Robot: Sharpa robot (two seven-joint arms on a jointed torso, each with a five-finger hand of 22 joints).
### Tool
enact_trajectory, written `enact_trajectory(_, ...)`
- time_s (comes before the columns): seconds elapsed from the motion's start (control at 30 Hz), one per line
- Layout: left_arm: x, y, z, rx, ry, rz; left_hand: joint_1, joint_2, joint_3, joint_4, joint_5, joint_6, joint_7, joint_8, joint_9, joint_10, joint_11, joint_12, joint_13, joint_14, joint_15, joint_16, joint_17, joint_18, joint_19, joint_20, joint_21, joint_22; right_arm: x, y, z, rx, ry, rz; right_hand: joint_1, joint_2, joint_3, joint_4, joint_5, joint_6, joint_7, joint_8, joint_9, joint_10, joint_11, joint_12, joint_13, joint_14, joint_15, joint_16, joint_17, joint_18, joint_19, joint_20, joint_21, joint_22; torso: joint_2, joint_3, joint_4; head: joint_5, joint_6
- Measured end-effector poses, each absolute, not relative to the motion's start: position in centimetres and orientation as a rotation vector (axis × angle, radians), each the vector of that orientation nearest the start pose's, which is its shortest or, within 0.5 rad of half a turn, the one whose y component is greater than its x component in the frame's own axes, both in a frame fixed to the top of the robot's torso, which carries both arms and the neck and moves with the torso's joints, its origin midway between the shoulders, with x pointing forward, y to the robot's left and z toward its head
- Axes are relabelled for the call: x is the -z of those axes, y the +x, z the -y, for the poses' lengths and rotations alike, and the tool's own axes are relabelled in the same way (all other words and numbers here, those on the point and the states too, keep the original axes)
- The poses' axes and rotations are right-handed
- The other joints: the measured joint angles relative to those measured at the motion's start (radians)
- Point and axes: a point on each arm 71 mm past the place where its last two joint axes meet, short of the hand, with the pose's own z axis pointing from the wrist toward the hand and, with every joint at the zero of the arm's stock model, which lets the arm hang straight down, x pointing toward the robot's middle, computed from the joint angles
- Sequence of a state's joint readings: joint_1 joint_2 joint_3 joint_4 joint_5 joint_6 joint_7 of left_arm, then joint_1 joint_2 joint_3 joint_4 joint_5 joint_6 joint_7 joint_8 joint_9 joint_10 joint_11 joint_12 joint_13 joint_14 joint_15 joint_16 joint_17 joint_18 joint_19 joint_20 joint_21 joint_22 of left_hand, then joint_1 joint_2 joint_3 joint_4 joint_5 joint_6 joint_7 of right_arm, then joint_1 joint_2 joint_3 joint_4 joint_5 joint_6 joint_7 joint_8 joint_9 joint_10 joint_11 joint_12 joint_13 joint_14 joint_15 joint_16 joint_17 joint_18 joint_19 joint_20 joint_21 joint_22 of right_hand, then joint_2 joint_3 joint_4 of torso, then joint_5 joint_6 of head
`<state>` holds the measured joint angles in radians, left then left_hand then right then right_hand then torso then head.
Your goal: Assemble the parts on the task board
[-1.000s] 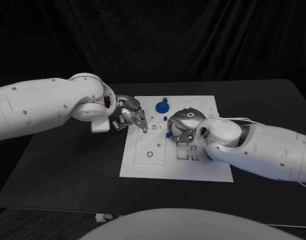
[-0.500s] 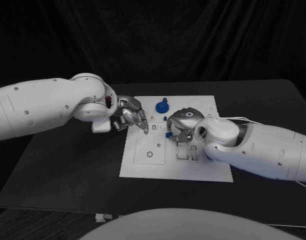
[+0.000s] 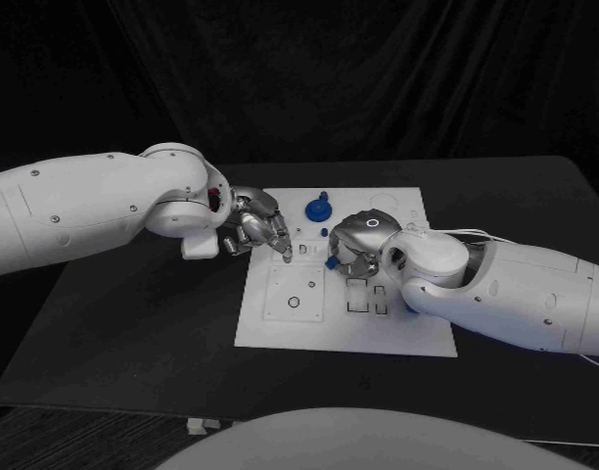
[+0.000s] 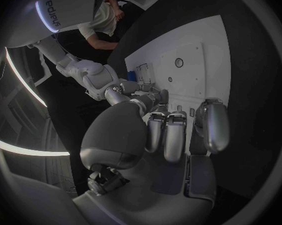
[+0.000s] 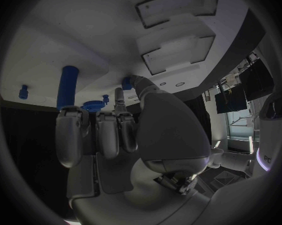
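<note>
Now, left hand [image 3: 260,233]: fingers curled, holding nothing, at board's 10 o'clock edge;
right hand [image 3: 357,241]: pinching a small blue part [image 3: 332,262] over the task board [image 3: 314,328];
blue gear [image 3: 315,209]: board's 12 o'clock

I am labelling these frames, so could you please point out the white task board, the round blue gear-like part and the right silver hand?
white task board [image 3: 342,333], head view, bare near edge.
round blue gear-like part [image 3: 317,209], head view, top face.
right silver hand [image 3: 356,245], head view, back of hand.

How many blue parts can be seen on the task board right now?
5 plainly: a round gear-like part, a small peg just beyond it on the task board, another just in front of it, a tall cylinder by the right hand, and a piece at the right hand. That hand may hide others.
</note>
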<state>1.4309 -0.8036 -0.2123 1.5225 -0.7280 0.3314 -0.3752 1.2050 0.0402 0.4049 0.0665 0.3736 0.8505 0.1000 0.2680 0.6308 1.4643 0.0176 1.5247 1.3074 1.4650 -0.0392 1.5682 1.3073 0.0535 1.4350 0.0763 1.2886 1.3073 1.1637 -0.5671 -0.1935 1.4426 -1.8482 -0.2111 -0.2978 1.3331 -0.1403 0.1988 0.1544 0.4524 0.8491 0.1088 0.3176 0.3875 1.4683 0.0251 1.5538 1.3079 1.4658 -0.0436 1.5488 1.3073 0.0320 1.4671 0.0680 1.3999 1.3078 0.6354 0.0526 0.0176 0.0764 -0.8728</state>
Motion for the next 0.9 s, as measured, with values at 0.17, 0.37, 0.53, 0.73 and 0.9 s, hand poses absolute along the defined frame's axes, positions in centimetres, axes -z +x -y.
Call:
enact_trajectory(0.17,18.42,47.61,-18.6,0.746,-0.135,-2.525,0.0,0.0,0.0,0.0,0.004,0.0,0.0,0.0,-0.002,0.0,0.0,0.0,0.0,0.0,0.0,0.0,0.0,0.0,-0.002,-0.002,0.0,0.0,25.76,45.54,8.63,-0.447,-0.629,-1.711,0.0,0.0,0.004,-0.004,0.0,0.029,-0.01,0.009,0.003,0.0,0.0,0.0,0.0,0.0,0.0,0.0,0.0,0.0,0.0,0.0,0.0,0.0,0.0,-0.0002,0.0005,-0.003,0.0)
enact_trajectory(0.37,18.49,47.65,-18.48,0.748,-0.132,-2.527,0.0,0.0,0.004,0.004,0.004,0.0,0.0,0.0,-0.003,0.0,0.0,0.0,0.0,0.0,0.0,0.0,0.0,0.0,-0.005,0.002,-0.002,0.001,25.79,45.58,8.58,-0.447,-0.634,-1.71,0.0,0.0,0.011,-0.011,-0.014,0.036,-0.011,0.003,-0.001,-0.004,-0.004,0.0,0.0,0.0,0.0,0.0,0.0,0.0,0.0,0.0,0.001,0.0,0.0,-0.0002,0.0006,-0.004,0.0)
enact_trajectory(0.53,18.53,47.68,-18.5,0.749,-0.132,-2.528,0.004,0.004,0.004,0.004,0.004,0.0,0.0,0.0,-0.004,0.003,0.003,0.0,0.0,0.0,0.0,0.0,0.0,0.0,-0.005,0.002,-0.005,0.001,25.79,45.59,8.59,-0.449,-0.637,-1.709,-0.001,-0.001,0.011,-0.011,-0.082,0.005,-0.004,-0.04,-0.022,-0.004,-0.004,0.0,0.0,0.0,0.0,0.0,0.0,0.0,-0.001,-0.001,0.001,0.0,0.0,-0.0001,0.0006,-0.002,0.0)
enact_trajectory(0.73,18.58,47.68,-18.52,0.748,-0.131,-2.53,0.001,0.007,0.004,0.004,0.004,0.0,0.0,0.0,-0.005,0.003,0.003,-0.004,0.0,0.0,0.0,0.0,0.0,0.0,-0.005,0.002,-0.009,0.001,25.77,45.6,8.64,-0.454,-0.638,-1.705,-0.008,-0.008,0.007,-0.015,-0.128,-0.048,-0.001,-0.088,-0.046,-0.001,-0.007,0.0,0.0,0.0,0.0,0.0,0.0,0.0,0.0,-0.004,0.003,0.0,0.001,-0.0001,0.0003,-0.001,0.0)
enact_trajectory(0.9,18.6,47.69,-18.51,0.748,-0.13,-2.532,0.0,0.008,0.007,0.007,0.004,0.0,0.0,0.0,-0.006,0.003,0.003,-0.004,0.0,0.004,0.004,0.0,0.0,0.0,-0.009,0.006,-0.009,0.001,25.78,45.59,8.66,-0.458,-0.64,-1.704,-0.005,-0.005,0.014,-0.022,-0.1,-0.051,-0.004,-0.094,-0.054,-0.002,-0.013,0.0,0.0,0.0,-0.007,0.0,0.0,0.0,0.0,-0.004,0.009,0.0,0.001,-0.0001,0.0003,-0.001,0.0)
